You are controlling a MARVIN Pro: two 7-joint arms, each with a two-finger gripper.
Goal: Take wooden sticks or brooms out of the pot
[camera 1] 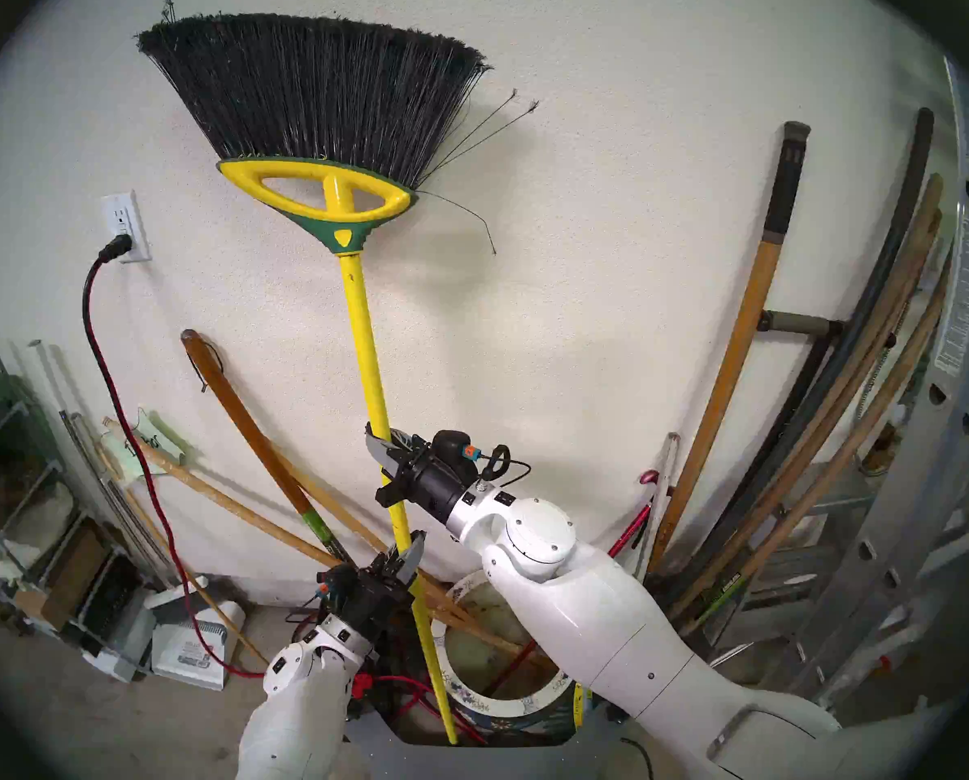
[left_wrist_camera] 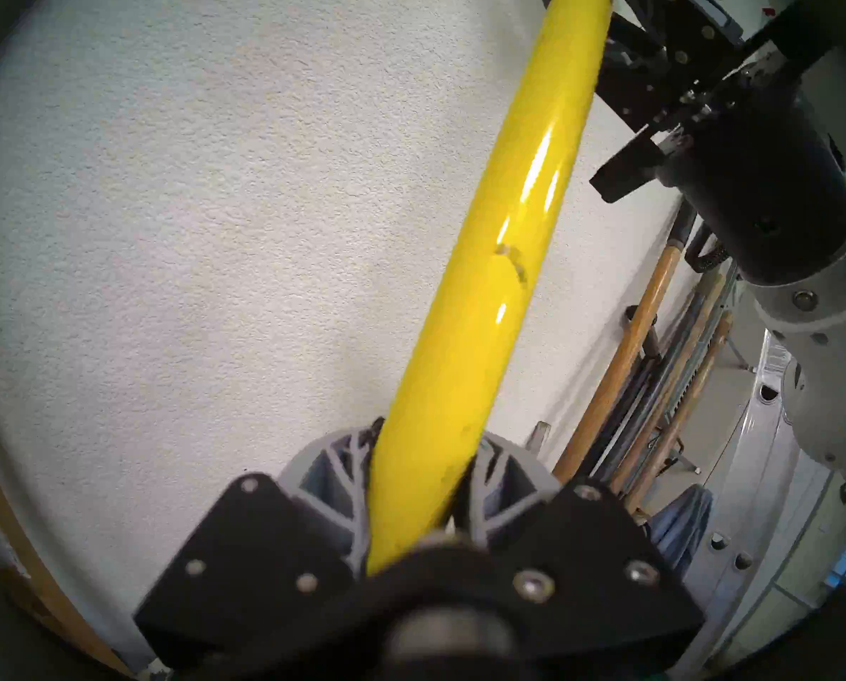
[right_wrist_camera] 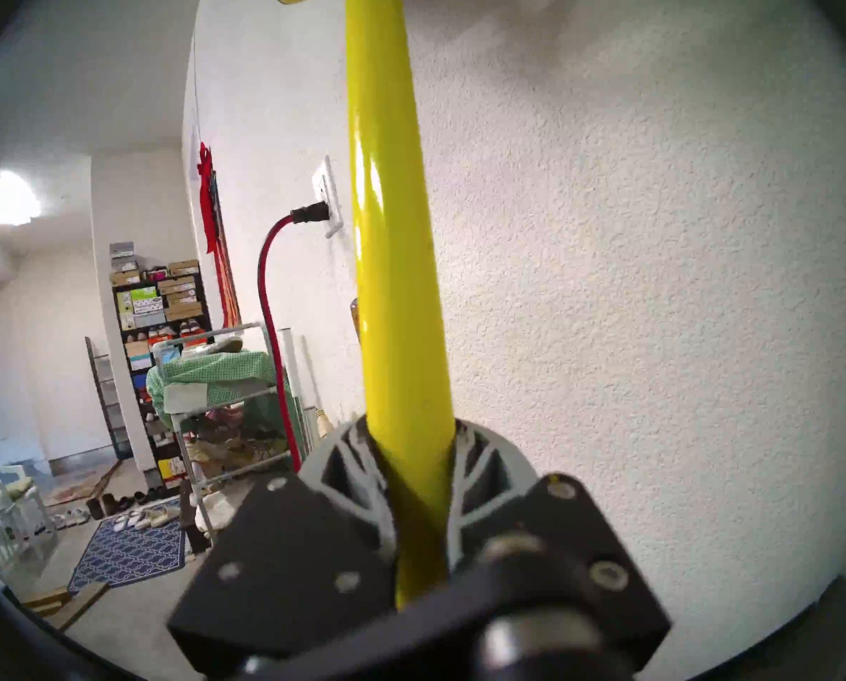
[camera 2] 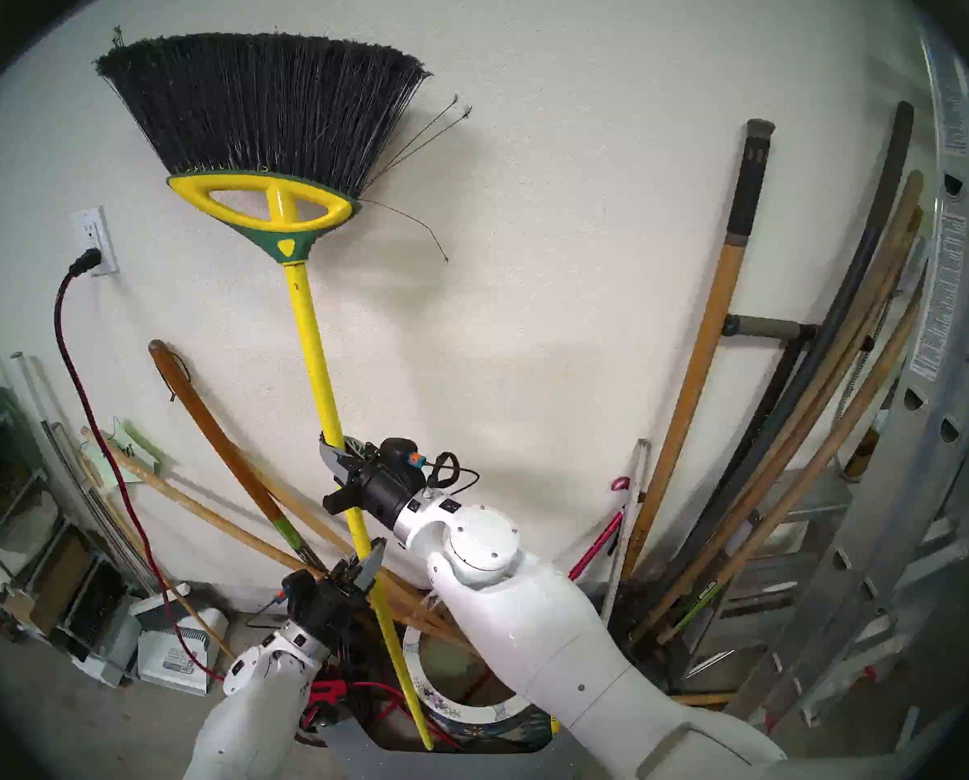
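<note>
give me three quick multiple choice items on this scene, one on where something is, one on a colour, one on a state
1. Where is the right gripper on the broom pole?
A. above the left gripper
B. below it
C. on the bristles

2. What colour are the broom's bristles?
A. white
B. black
C. red

3. How is the broom held?
A. by neither gripper
B. by the left alone
C. by both grippers

Answers: 1 A, the head view shows the right gripper higher up the pole than the left. 2 B, the fanned bristles are black above a yellow-and-green head. 3 C, each wrist view shows its fingers shut around the yellow pole.
</note>
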